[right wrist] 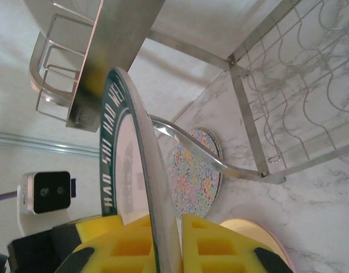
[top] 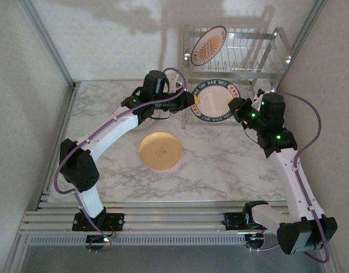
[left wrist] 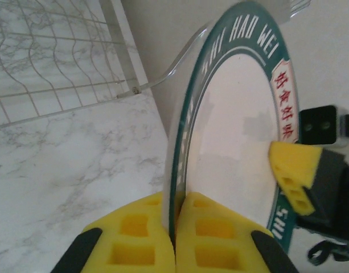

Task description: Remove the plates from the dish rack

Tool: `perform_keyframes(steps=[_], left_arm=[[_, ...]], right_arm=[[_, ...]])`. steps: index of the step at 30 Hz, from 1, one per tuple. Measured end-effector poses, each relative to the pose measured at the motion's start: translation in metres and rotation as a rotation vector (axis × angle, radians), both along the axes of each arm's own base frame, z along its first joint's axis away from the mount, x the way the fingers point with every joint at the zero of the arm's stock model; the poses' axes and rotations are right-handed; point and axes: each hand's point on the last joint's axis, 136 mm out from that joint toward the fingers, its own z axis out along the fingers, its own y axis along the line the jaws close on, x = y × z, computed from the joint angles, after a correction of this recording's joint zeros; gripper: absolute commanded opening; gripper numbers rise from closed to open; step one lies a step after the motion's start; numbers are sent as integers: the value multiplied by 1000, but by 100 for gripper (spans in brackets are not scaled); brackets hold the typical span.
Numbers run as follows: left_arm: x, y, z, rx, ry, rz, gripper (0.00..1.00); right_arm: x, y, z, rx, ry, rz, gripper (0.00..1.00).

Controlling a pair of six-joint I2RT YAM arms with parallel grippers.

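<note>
Now both grippers pinch one plate.
My left gripper (left wrist: 175, 227) is pressed tight on one edge of the green-rimmed plate (top: 213, 102), and my right gripper (right wrist: 165, 239) squeezes the other edge. The plate is held up in the air between them, just in front of the dish rack (top: 259, 51). I think one gripper should let go slowly, and only when the other holds firm. Neither should pull. Then I would lay it flat near the yellow plate (top: 160, 151).

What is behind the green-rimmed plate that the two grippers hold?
A speckled plate lies on the table behind it, near the dish rack. The green-rimmed plate and a rack bar cover part of it.
</note>
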Motion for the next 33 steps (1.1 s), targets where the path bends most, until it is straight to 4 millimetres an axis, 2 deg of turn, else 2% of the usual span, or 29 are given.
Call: perform_keyframes(steps=[3,8,11,13,19,24,27,29,33], left_arm=[[-2,3,6,-24,5,7,0],[-7,9,10,-56,-10,16,0],[-10,14,8,-63,-16,15,0],[-9,18,6,-62,-13,21,0],[-6,40,2,-58,-8,62,0],[-17,70,-2,-38,-4,106,0],[-29,101,-19,-3,16,167,0],[-37,126,-39,28,46,229,0],[-53,181,-97,118,148,381,0]], right_arm=[[0,3,4,9,-17,17,0],[-3,7,1,-1,-5,50,36],[-3,8,-2,-19,8,57,52],[-4,7,-1,-35,9,62,58],[-10,3,10,-103,-10,70,66],[-17,-3,13,-228,-28,75,67],[-27,-2,10,-319,-51,106,67],[-35,2,10,-371,-81,135,67],[-58,18,4,-454,-155,229,67]])
